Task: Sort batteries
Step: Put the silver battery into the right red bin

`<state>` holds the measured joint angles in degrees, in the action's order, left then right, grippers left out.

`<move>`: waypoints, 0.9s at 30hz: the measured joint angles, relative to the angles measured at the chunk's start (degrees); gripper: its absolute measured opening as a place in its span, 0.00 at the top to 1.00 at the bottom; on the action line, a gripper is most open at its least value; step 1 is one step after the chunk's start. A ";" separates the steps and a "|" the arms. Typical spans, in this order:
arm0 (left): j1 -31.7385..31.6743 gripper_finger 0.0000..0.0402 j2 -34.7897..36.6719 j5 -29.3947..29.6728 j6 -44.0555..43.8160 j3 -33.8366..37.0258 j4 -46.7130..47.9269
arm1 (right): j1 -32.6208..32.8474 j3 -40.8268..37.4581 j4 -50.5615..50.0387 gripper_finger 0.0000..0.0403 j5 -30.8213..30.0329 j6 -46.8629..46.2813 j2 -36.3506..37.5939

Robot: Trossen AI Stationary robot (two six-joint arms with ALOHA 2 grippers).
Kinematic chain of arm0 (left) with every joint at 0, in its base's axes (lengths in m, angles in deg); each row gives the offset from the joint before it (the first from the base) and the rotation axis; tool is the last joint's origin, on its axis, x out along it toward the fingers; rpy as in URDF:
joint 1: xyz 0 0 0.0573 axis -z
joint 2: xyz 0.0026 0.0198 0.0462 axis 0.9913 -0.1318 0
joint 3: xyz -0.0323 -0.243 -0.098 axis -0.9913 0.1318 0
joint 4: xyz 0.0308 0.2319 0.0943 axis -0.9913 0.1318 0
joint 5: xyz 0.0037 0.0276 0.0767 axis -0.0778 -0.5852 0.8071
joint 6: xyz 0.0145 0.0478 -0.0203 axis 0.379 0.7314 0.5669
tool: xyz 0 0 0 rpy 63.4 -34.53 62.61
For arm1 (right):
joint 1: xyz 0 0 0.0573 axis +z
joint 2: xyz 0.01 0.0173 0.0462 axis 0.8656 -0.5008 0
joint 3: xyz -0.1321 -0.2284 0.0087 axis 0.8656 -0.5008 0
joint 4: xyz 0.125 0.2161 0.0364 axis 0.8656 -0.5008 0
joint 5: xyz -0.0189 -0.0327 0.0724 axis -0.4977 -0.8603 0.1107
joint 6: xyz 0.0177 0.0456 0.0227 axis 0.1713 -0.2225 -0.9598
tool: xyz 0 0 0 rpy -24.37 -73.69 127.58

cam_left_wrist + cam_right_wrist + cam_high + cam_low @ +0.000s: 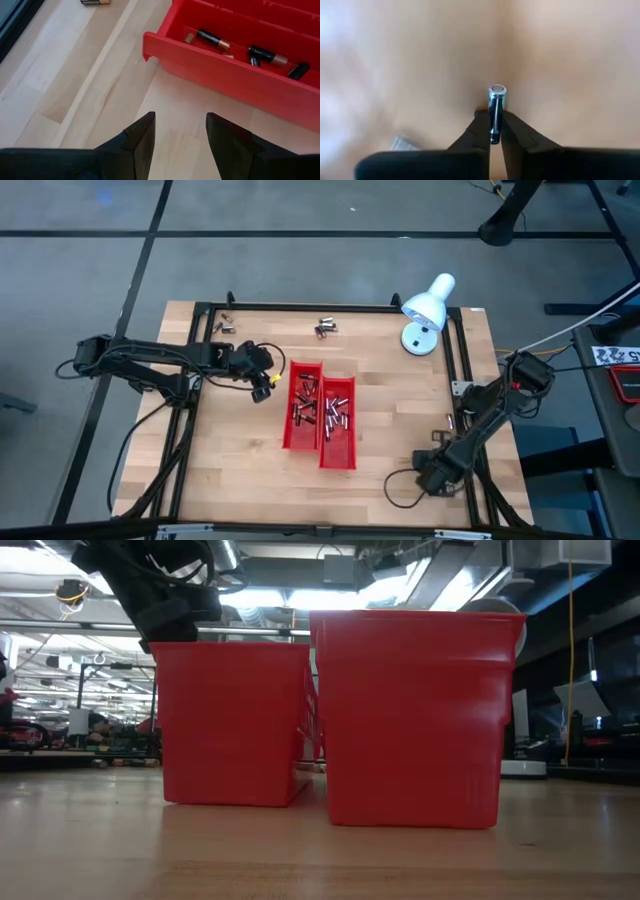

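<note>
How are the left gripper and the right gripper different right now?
The left gripper stands open and empty beside the red tray; the right gripper is shut on a battery. The left works mid-table, the right near the table's right edge. Both have dark fingers.

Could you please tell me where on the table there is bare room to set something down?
The table is bare along its near edge, in front of the red trays, and between the trays and the right claw, which grips a battery. The far edge is crowded: a lamp and loose batteries. The left claw blocks the trays' left side.
</note>
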<state>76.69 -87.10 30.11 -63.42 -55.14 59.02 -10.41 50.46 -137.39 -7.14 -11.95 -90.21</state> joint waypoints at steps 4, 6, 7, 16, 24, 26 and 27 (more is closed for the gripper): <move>0.79 0.59 0.00 0.00 -0.10 0.00 0.08 | -3.42 7.14 -6.74 0.99 -11.78 4.32 0.48; 1.00 0.59 -0.02 0.00 -0.34 0.02 0.08 | -4.48 11.44 -9.17 0.99 -15.52 5.84 1.06; 1.10 0.59 -0.02 0.00 -0.43 0.02 0.08 | -4.92 13.73 -10.15 1.00 -17.98 6.76 1.32; 1.76 0.59 -0.02 0.02 -1.33 0.02 0.04 | -6.04 28.69 -7.27 1.00 -39.28 15.84 1.60; 1.74 0.59 -0.02 0.00 -1.41 0.02 0.03 | -7.09 28.00 -11.90 0.95 -26.62 2.87 1.62; 1.96 0.59 -0.02 0.01 -1.35 0.02 0.00 | -5.88 26.17 -14.53 0.90 -20.12 -2.31 1.47; 2.00 0.59 -0.02 0.02 -1.27 0.02 -0.08 | -5.15 25.00 -15.80 0.88 -17.11 -4.22 1.30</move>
<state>78.70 -87.12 30.13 -64.69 -55.12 58.94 -15.56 75.46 -153.19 -24.25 -16.17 -88.91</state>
